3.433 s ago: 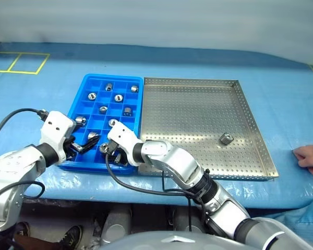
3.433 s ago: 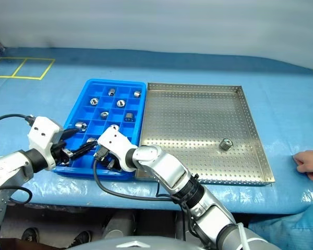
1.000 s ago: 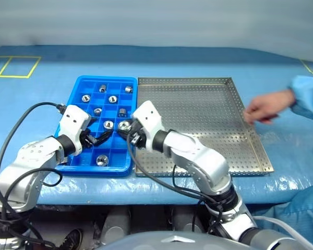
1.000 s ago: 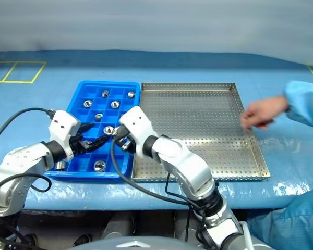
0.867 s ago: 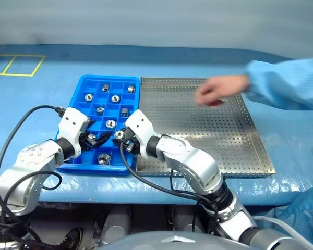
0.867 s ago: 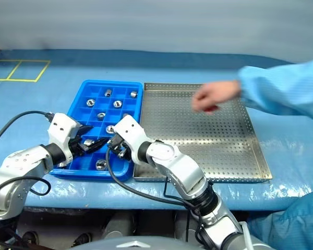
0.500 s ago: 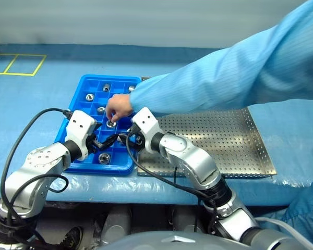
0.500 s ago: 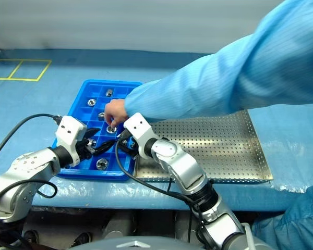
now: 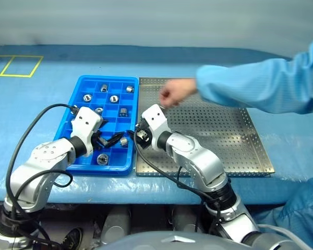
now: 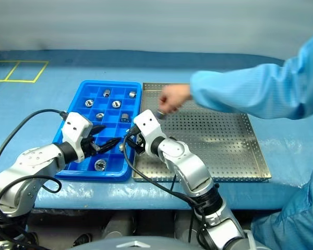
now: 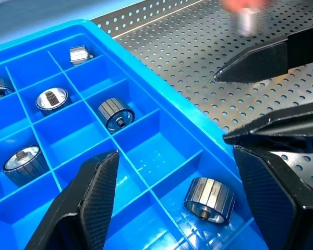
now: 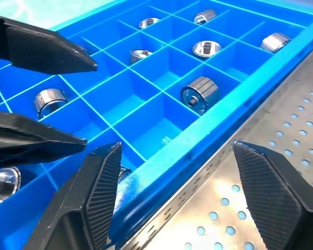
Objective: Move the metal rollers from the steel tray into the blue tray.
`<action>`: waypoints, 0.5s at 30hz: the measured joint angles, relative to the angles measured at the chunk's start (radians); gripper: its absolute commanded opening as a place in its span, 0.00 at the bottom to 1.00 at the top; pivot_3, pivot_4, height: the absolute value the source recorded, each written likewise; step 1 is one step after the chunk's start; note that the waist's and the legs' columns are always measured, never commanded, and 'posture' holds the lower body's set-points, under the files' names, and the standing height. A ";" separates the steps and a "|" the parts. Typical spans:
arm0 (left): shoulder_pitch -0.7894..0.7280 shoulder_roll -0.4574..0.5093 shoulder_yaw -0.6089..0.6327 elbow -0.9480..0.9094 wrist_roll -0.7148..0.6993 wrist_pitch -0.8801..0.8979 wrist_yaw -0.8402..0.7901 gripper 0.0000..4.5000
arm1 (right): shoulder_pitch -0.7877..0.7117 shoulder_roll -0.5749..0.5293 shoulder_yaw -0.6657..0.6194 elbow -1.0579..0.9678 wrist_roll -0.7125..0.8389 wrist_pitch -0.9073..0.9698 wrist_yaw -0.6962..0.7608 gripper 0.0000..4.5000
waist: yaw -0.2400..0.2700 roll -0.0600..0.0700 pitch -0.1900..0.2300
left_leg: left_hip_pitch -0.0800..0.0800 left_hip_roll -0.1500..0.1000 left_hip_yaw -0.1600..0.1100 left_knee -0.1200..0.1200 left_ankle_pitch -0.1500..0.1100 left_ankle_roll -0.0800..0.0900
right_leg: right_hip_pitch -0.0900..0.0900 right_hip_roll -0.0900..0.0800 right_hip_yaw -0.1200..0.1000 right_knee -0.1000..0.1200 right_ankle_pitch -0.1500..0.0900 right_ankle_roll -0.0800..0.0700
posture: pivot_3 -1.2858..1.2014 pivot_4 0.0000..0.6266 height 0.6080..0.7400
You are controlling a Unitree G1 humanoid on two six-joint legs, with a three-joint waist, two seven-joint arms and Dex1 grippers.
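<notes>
The blue tray [image 9: 110, 77] lies left of the steel tray [image 9: 219, 135], edge to edge. Several metal rollers sit in its compartments, one [image 11: 209, 200] in a near cell by the right wall and another [image 12: 200, 94] further back. My left gripper [image 9: 115, 139] hangs open over the near cells, with nothing between its fingers [image 11: 92, 194]. My right gripper [image 9: 137, 134] is open and empty over the tray's right wall, facing the left gripper. A person's hand [image 9: 172, 95] holds a roller [image 10: 160, 112] above the steel tray's far left part.
The person's blue sleeve [image 9: 261, 88] reaches in from the right across the back of the steel tray. A blue cover [image 9: 41, 104] lies over the table, with yellow tape lines [image 9: 15, 65] at the far left. Black cables [image 9: 31, 125] loop beside both arms.
The right gripper has opened and shifted right to the tray wall. The person's arm reached into the blue tray, then drew back over the steel tray holding a roller.
</notes>
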 measured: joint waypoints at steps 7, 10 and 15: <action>0.000 0.000 -0.006 0.000 0.003 -0.001 0.001 0.85 | 0.000 -0.006 0.001 0.000 -0.001 0.002 0.001 0.80 | 0.000 0.000 0.000 | 0.000 0.000 0.000 0.000 0.000 0.000 | 0.000 0.000 0.000 0.000 0.000 0.000 | 0.54 0.24 1.00; 0.000 0.000 -0.007 0.000 0.003 -0.001 0.003 0.85 | 0.000 -0.016 0.003 0.000 -0.006 0.001 0.000 0.80 | 0.000 0.000 0.000 | 0.000 0.000 0.000 0.000 0.000 0.000 | 0.000 0.000 0.000 0.000 0.000 0.000 | 0.54 0.24 1.00; -0.012 -0.016 -0.069 0.001 0.015 -0.005 0.008 0.85 | 0.019 -0.153 -0.026 -0.029 -0.028 0.009 0.022 0.80 | 0.012 0.000 0.000 | 0.000 -0.001 0.000 0.000 0.000 0.000 | 0.001 -0.001 0.000 -0.001 0.000 0.000 | 0.54 0.24 1.00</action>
